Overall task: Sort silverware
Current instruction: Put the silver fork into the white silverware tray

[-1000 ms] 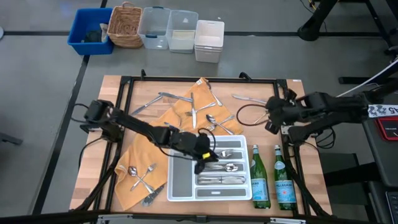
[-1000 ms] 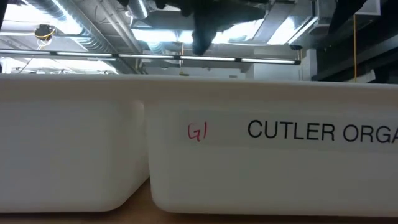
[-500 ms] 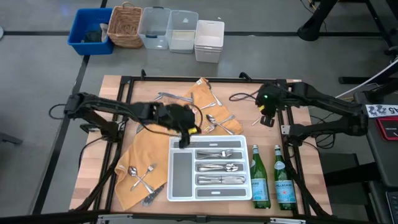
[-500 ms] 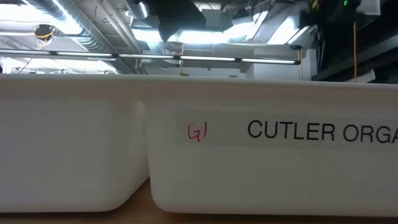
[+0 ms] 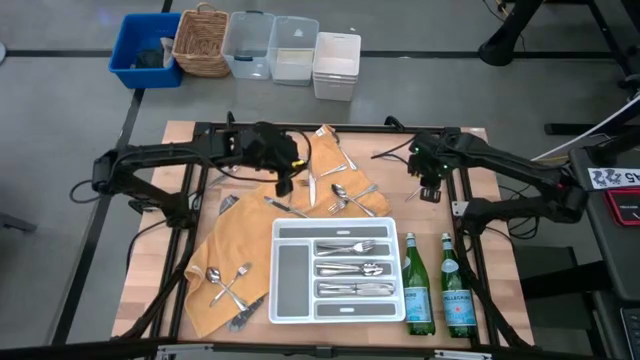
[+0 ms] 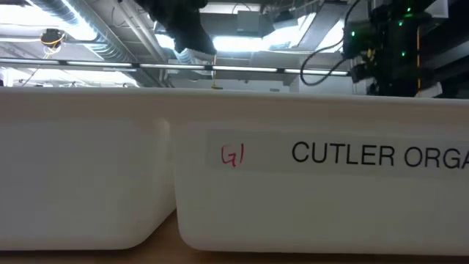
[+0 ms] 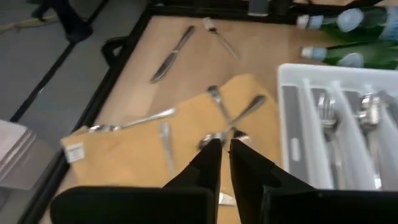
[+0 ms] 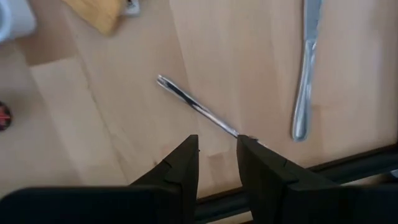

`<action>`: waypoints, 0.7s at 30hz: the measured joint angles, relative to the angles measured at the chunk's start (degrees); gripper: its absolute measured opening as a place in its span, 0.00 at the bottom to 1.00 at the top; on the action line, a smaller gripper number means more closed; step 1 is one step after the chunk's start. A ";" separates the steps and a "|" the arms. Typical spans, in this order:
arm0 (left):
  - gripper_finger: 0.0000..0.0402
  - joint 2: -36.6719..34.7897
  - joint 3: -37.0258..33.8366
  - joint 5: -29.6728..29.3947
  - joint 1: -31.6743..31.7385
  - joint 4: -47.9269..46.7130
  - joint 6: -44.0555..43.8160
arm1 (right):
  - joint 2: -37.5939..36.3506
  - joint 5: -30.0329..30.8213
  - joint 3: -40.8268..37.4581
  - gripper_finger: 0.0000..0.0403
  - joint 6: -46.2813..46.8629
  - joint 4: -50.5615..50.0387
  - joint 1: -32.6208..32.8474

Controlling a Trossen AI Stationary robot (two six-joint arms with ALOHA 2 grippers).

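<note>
Loose silverware lies on the orange cloth [image 5: 240, 240]: spoons and forks [image 5: 342, 197] near the middle, and more pieces [image 5: 226, 282] at the near left. Sorted pieces [image 5: 352, 268] lie in the white divided tray [image 5: 290, 300]. My left gripper [image 5: 284, 182] hovers over the cloth's far part, its fingers a narrow slit apart and empty; a crossed spoon and fork lie ahead of it. My right gripper [image 5: 428, 190] is open above the bare table at the far right. A thin handle [image 8: 196, 107] runs toward its fingers, and a knife [image 8: 305, 74] lies beside them.
Two green glass bottles [image 5: 418, 288] [image 5: 456, 290] stand right of the tray. Bins and a basket [image 5: 202, 40] sit beyond the table's far edge. A dark-handled utensil [image 5: 243, 316] lies at the cloth's near edge. The low view is filled by the tray's wall [image 6: 308, 183].
My left gripper has left the tray and gone toward the table's far and left edges, now over the cloth's far part. My right gripper has come down closer to the table.
</note>
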 joint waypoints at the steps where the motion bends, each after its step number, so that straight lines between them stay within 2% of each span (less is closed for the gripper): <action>1: 0.05 0.02 -0.30 0.00 0.56 -0.60 0.76 | 0.51 0.02 -0.51 0.27 -0.02 0.22 -0.33; 10: 0.05 0.12 -3.94 0.01 4.03 -0.97 1.43 | 4.77 0.11 -4.49 0.27 -10.18 3.26 -1.06; 21: 0.05 0.12 -6.90 0.00 4.43 0.07 -1.25 | 12.68 3.18 -7.22 0.27 -19.30 5.98 -1.41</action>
